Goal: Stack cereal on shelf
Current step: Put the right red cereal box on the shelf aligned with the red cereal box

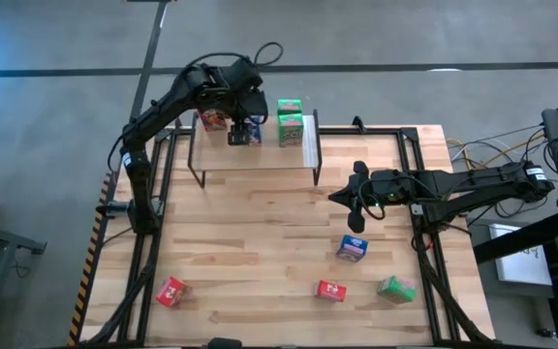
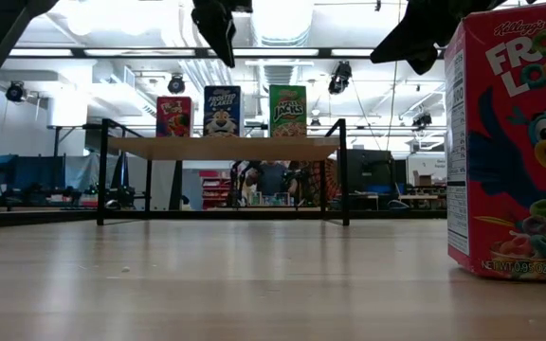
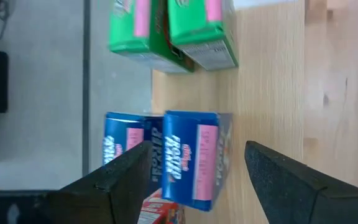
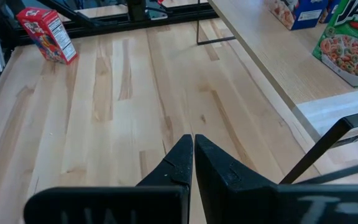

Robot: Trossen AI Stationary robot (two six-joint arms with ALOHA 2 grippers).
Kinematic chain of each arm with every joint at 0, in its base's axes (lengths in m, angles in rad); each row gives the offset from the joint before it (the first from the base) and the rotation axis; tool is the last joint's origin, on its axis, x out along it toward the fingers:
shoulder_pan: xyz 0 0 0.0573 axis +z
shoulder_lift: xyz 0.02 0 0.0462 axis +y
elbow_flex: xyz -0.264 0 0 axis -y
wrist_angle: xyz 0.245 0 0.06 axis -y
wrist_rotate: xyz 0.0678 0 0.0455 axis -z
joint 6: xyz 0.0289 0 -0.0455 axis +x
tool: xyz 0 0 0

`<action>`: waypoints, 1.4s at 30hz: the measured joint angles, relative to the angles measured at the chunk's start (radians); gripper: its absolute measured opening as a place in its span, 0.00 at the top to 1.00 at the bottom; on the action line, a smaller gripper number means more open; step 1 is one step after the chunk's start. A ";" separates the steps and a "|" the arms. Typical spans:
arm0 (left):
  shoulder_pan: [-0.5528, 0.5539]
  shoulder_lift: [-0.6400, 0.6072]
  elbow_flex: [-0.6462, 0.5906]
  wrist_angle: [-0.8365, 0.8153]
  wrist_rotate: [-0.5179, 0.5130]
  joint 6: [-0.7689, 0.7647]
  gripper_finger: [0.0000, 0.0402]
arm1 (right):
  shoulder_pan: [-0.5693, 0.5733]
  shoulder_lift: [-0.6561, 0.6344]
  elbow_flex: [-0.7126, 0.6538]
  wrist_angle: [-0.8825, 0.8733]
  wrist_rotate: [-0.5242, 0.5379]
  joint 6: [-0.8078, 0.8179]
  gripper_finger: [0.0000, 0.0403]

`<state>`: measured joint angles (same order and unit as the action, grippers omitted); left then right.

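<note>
— Shelf (image 1: 255, 174) count?
— Red, blue (image 1: 249, 133), green stacks stood along its far edge; left gripper (image 3: 194, 168) part open, empty, around blue.
— Remaining?
— Four boxes near; right gripper (image 4: 193, 149) shut, empty.

Left arm reached to the far side, left gripper (image 1: 244, 133) pointed down with fingers (image 3: 126, 171) partly spread. Right arm stretched inward at mid-table, right gripper (image 4: 193, 155) closed, fingers pressed together.

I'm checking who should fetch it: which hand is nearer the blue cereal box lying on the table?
The right hand: it hovers just behind the blue box. The left hand is far off over the shelf.
</note>
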<state>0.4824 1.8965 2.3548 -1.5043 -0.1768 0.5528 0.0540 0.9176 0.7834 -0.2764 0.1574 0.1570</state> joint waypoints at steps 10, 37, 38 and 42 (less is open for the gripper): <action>-0.003 -0.061 -0.008 -0.026 0.055 -0.074 0.42 | 0.000 0.000 -0.003 -0.003 0.000 0.000 0.98; -0.376 -0.614 -0.904 0.503 0.096 -0.376 0.42 | 0.084 0.000 -0.040 0.025 0.000 0.173 0.98; -0.393 -0.634 -0.946 0.530 0.084 -0.401 0.42 | 0.089 0.000 -0.039 0.024 0.000 0.187 0.98; -0.472 -0.690 -1.095 0.644 0.055 -0.488 0.42 | 0.110 0.000 -0.025 0.024 0.000 0.229 0.98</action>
<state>0.0100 1.2068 1.2596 -0.8604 -0.1222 0.0651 0.1641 0.9176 0.7588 -0.2520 0.1577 0.3859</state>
